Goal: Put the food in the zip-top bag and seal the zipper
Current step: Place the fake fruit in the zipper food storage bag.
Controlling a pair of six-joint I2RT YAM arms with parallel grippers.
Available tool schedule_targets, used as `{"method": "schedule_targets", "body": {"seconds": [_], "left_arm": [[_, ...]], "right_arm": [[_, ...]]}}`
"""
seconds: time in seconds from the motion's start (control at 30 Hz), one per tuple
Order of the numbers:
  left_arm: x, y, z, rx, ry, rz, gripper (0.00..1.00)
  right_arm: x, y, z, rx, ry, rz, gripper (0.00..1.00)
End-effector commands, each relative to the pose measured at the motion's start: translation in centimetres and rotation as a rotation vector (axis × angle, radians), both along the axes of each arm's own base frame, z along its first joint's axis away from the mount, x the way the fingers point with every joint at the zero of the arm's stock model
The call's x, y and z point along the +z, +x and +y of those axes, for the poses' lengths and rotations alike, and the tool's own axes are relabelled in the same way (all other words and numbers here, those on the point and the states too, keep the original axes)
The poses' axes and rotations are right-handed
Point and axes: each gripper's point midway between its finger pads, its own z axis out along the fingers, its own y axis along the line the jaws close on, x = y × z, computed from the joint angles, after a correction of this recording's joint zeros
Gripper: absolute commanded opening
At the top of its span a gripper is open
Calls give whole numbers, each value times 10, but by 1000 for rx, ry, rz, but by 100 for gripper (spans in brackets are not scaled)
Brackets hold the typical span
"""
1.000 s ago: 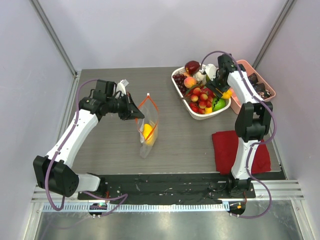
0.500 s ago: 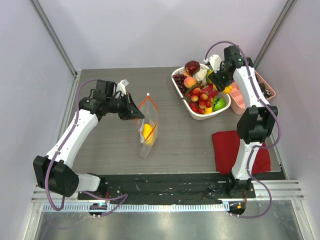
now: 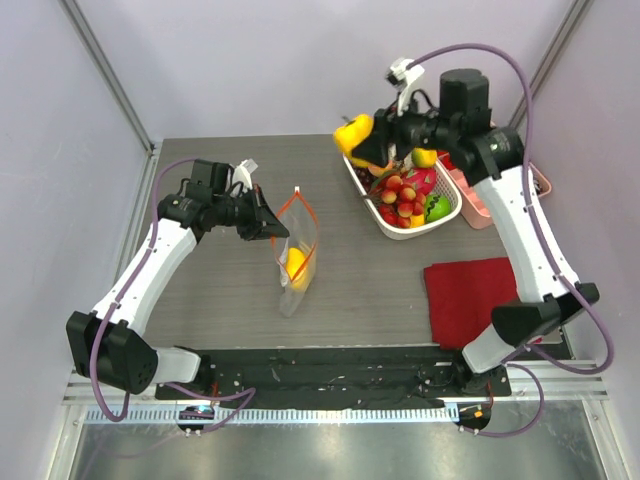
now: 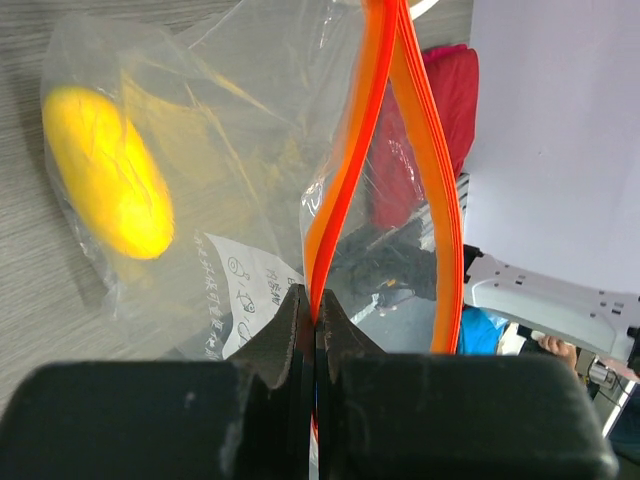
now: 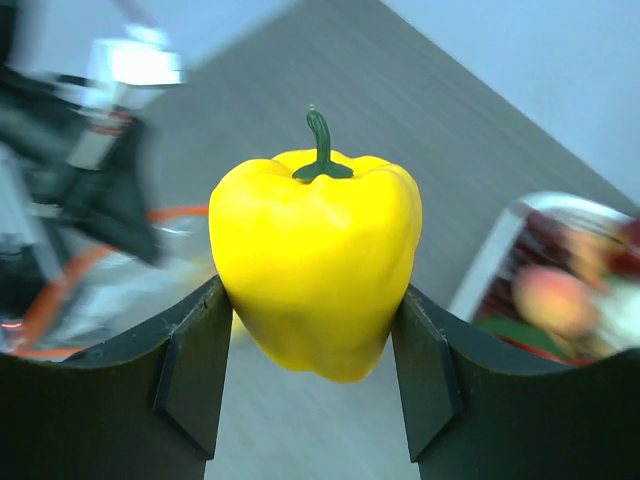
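Note:
The clear zip-top bag (image 3: 297,262) hangs at the table's middle with a yellow mango (image 3: 295,262) inside; the mango also shows through the plastic in the left wrist view (image 4: 105,170). My left gripper (image 3: 276,229) is shut on one side of the orange-red zipper (image 4: 340,180), and the mouth gapes open. My right gripper (image 3: 362,150) is shut on a yellow pepper (image 3: 352,135), held in the air above the white basket's left end; the pepper (image 5: 315,260) fills the right wrist view between the fingers. More food (image 3: 405,195) lies in the white basket (image 3: 352,172).
A pink compartment tray (image 3: 472,205) stands right of the basket. A red folded cloth (image 3: 480,300) lies at the front right. The enclosure walls close in the back and both sides.
My right arm has lifted out of the basket with the yellow pepper and swung left and up. The left arm and bag have not moved.

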Motion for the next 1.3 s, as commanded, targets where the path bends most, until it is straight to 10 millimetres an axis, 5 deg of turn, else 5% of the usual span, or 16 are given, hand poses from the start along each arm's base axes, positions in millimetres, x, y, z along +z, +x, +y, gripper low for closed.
{"method": "schedule_targets", "body": {"seconds": [0.0, 0.13, 0.27, 0.53, 0.63, 0.67, 0.73, 0.77, 0.97, 1.27], "left_arm": [[18, 3, -4, -21, -47, -57, 0], [19, 1, -5, -26, -55, -57, 0], [20, 0, -5, -23, -59, -59, 0], [23, 1, -2, -13, -64, -67, 0], [23, 2, -2, -11, -62, -65, 0], [22, 2, -2, -10, -63, -63, 0], [22, 3, -3, -9, -67, -57, 0], [22, 4, -3, -10, -69, -61, 0], [21, 5, -3, -5, -65, -56, 0], [20, 5, -1, -2, -55, -60, 0]], "right_arm": [[43, -50, 75, 181, 272, -7, 35], [24, -74, 128, 246, 329, 27, 32], [0, -84, 150, 240, 376, 92, 31], [-87, -99, 155, 200, 217, 232, 30], [-98, -106, 151, 199, 153, 235, 36], [-100, -107, 151, 210, 127, 213, 49], [-102, -112, 150, 218, 86, 207, 55], [-104, -114, 150, 220, 71, 200, 66], [-95, -111, 145, 209, 43, 165, 92], [-35, -76, 121, 104, 68, 6, 98]]}}
